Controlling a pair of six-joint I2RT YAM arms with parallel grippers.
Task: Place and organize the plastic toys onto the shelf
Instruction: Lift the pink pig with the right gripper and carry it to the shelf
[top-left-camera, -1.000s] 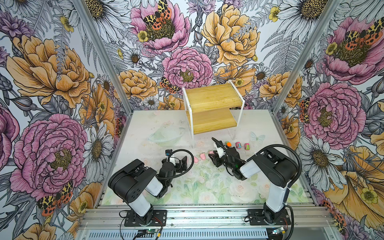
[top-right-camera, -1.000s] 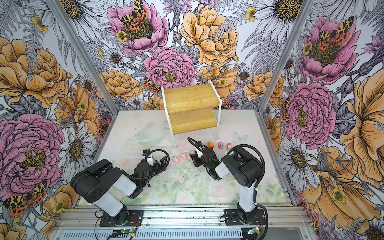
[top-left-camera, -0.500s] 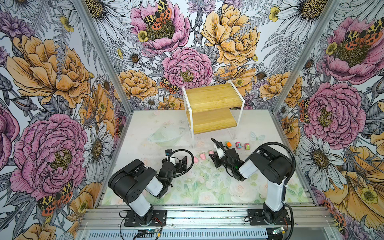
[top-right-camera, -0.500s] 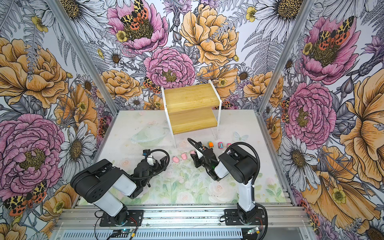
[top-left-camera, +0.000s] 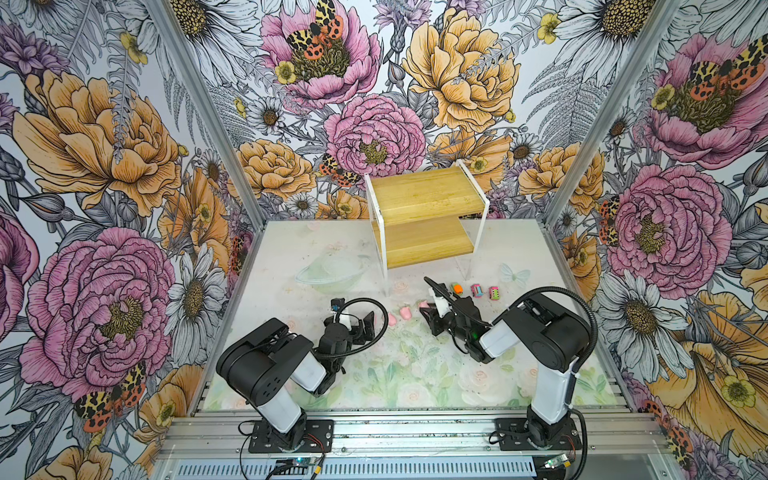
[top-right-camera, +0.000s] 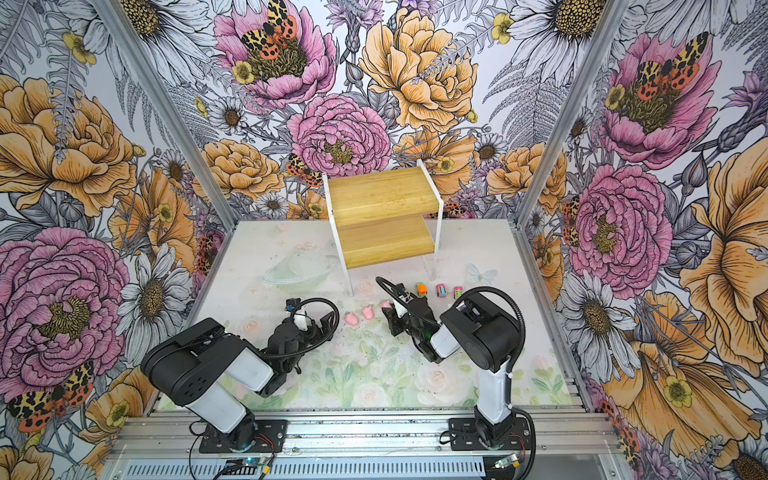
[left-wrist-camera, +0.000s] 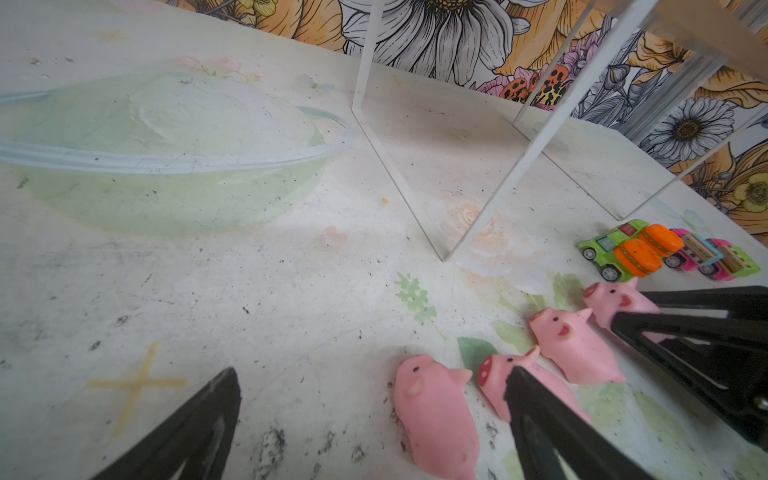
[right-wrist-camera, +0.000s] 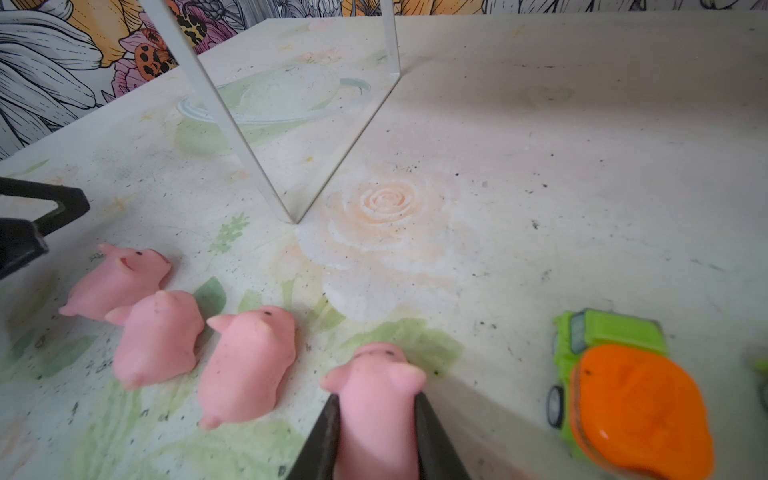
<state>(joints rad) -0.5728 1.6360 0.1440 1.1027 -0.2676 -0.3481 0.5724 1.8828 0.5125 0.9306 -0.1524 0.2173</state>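
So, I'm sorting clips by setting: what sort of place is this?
Probably a robot test booth: flower-papered walls in a metal frame, left arm and right arm bolted to a rail, toy pigs and a shelf on a mat.

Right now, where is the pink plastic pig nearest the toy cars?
Right wrist view: the pink plastic pig is gripped in the right hand, between three other pigs and an orange-and-green car.

- The pig toys (right-wrist-camera: 245, 361) are showing pale pink, with darker pink snouts.
- One car is showing lime green under an orange top.
- The shelf (top-left-camera: 424, 195) is showing honey-yellow boards in a white frame.
- The walls (top-left-camera: 104, 145) are showing pink and orange flowers.
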